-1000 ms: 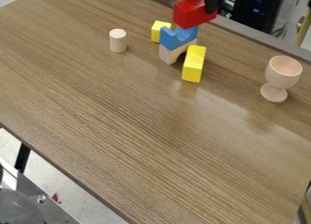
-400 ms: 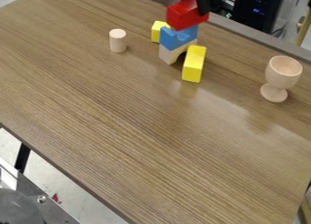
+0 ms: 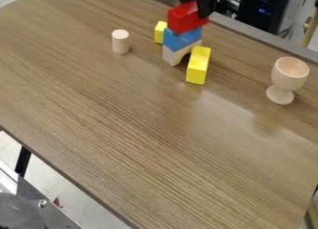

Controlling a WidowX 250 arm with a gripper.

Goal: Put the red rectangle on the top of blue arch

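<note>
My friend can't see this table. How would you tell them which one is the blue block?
On the wooden table, look toward the far edge, away from the goblet, for the little stack of blocks. The blue block is the middle one, above the pale wooden arch and below the red block. It's the only blue block; its neighbours are yellow, red or plain wood.
</note>
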